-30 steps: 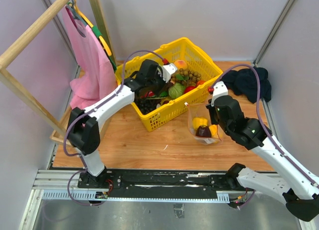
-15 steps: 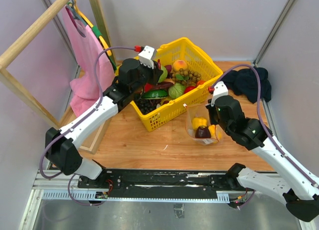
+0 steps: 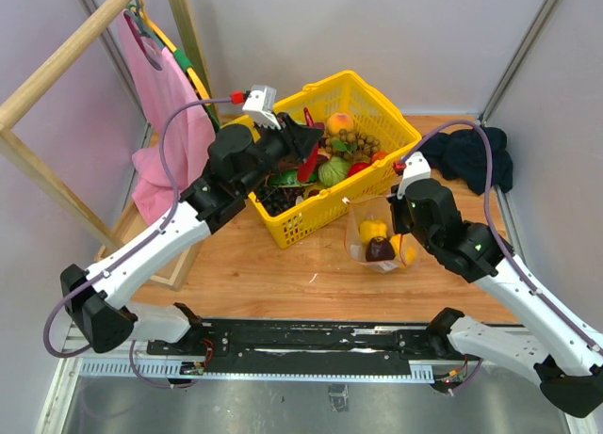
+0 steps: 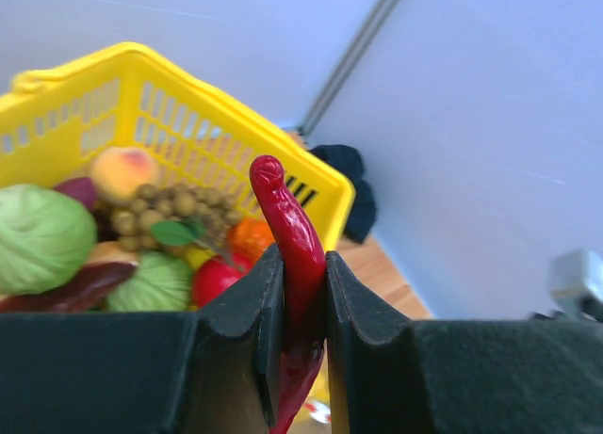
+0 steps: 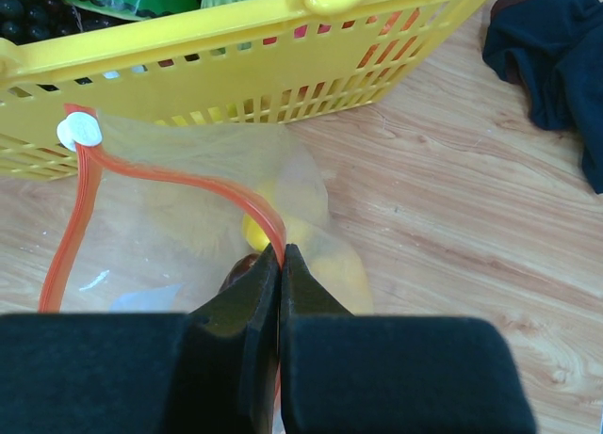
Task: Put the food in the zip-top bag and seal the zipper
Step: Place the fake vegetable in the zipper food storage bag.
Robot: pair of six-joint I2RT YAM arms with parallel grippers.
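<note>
My left gripper [image 3: 306,150] is shut on a red chili pepper [image 3: 303,163] and holds it above the yellow basket [image 3: 311,222]. In the left wrist view the chili [image 4: 287,217] sticks up between the closed fingers [image 4: 247,312]. The basket holds a green cabbage [image 3: 333,170], a peach, grapes and other food. The clear zip-top bag [image 3: 363,249] stands open in front of the basket, holding a yellow pepper [image 3: 375,231] and a dark purple piece [image 3: 380,250]. My right gripper [image 5: 281,255] is shut on the orange zipper [image 5: 179,178], holding the mouth up.
A dark cloth [image 3: 466,156] lies at the back right of the wooden table. A pink garment [image 3: 170,104] hangs on a wooden rack [image 3: 57,67] at the left. The zipper's white slider [image 5: 72,131] sits near the basket wall [image 5: 236,76].
My left gripper has risen out of the basket with the red chili. The right gripper has drawn the bag mouth slightly left and wider.
</note>
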